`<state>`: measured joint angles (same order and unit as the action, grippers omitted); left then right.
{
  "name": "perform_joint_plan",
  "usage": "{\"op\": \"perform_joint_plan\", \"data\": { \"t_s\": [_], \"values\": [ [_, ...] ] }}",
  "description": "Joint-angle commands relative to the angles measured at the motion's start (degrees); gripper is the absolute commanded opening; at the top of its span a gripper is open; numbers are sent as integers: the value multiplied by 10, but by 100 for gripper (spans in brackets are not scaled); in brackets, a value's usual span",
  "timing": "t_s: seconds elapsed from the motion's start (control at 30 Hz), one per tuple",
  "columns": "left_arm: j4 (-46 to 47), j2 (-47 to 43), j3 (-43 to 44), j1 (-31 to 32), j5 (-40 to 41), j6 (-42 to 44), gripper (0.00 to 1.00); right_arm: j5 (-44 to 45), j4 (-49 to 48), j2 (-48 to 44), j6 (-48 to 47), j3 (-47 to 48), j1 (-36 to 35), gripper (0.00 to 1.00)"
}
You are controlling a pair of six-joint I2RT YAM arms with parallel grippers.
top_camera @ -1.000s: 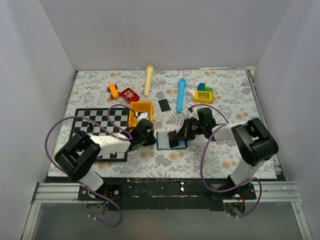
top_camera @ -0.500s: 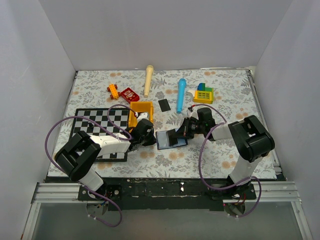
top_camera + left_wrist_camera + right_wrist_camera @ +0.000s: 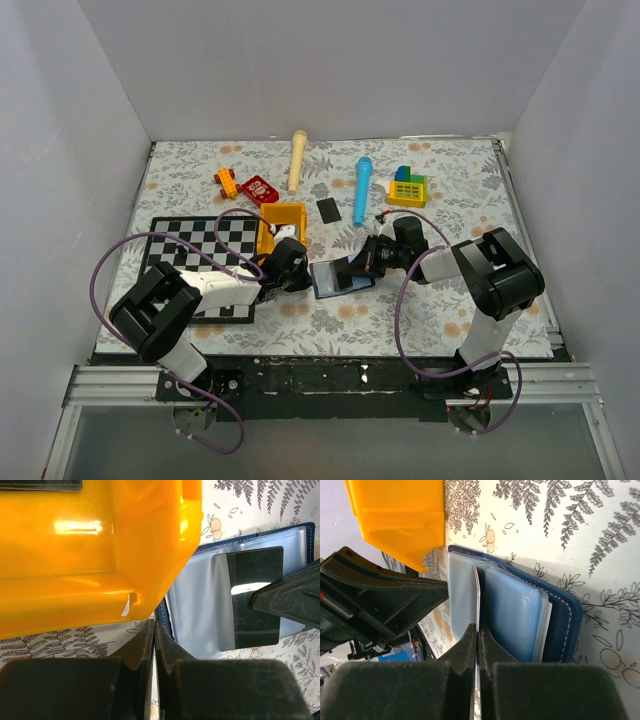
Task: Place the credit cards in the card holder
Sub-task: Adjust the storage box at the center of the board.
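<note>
Right wrist view: right claw (image 3: 477,630) pinched on a credit card (image 3: 477,597), edge-on among the clear pockets of the opened card holder (image 3: 565,625). Left claw (image 3: 155,630) pressed together at the holder's corner, just beside yellow bin (image 3: 75,555). Second card (image 3: 328,210) flat on floral surface (image 3: 450,310) beyond the holder, well apart. Chessboard (image 3: 190,240) left of the bin.

Your top view looks down from above and behind the arm bases, taking in the whole table (image 3: 340,320). Your two wrist views sit close, facing each other across the open card holder (image 3: 195,605), which all three share.
</note>
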<state>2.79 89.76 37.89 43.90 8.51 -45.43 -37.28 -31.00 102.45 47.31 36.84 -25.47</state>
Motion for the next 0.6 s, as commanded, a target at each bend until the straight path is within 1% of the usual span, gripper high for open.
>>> {"op": "perform_joint_plan", "data": {
  "t_s": [0.0, 0.37, 0.57],
  "values": [
    [-23, 12, 3, 5, -9, 4, 0, 6, -25, 21, 7, -6, -23, 1],
    [-23, 12, 3, 5, -8, 3, 0, -6, -27, 17, 9, -15, -33, 1],
    [-23, 14, 6, 5, -9, 4, 0, 0, -40, 31, 21, -11, -53, 1]
  ]
}}
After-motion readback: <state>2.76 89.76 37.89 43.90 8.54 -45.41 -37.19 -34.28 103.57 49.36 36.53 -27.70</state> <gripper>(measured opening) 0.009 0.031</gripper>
